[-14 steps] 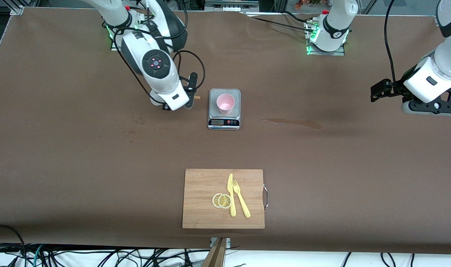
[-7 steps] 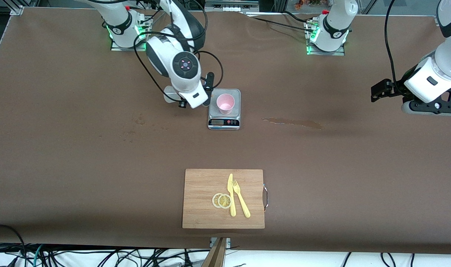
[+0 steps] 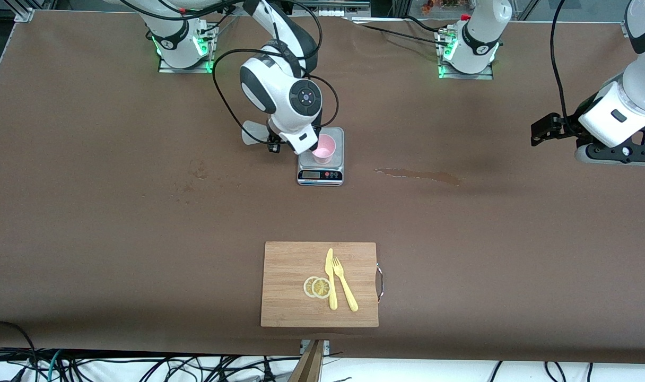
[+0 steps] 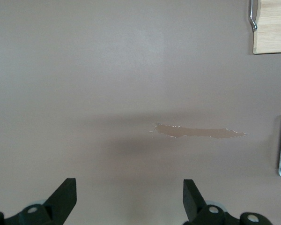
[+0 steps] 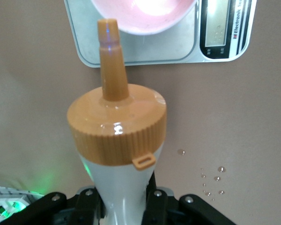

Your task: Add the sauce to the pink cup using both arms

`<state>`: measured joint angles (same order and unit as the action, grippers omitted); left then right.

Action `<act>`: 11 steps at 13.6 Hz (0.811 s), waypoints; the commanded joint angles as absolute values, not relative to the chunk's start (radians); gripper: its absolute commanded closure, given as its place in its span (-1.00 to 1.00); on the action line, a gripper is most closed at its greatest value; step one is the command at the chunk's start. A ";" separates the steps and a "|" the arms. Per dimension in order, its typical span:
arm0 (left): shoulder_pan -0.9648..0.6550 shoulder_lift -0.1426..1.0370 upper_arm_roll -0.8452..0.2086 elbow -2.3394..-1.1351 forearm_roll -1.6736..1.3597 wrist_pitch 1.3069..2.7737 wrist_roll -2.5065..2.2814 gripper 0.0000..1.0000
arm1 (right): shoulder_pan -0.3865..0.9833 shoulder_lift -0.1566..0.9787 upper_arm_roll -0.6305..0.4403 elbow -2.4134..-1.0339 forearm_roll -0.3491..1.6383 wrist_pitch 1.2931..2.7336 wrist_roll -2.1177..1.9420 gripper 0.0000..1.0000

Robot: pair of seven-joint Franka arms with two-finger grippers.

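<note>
Two robot arms are working at one table: the right gripper (image 5: 124,206) and the left gripper (image 4: 131,206). One sauce bottle (image 5: 118,140), one pink cup (image 3: 323,148), one scale (image 3: 321,174), one cutting board (image 3: 290,284), two lemon slices (image 3: 317,287), one knife (image 3: 330,278), one fork (image 3: 345,284), and one stain (image 3: 418,175) are showing.

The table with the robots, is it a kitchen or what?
Probably a robot lab staged like a kitchen: the pink cup sits on a kitchen scale, a cutting board carries lemon slices, and cables hang below.
</note>
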<state>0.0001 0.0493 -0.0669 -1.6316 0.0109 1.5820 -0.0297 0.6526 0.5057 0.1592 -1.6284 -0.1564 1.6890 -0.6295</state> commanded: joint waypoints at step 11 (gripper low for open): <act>0.009 0.037 -0.074 -1.632 0.002 1.565 -0.015 -1.00 | 0.686 0.647 0.118 -1.341 -0.221 1.418 -0.623 0.83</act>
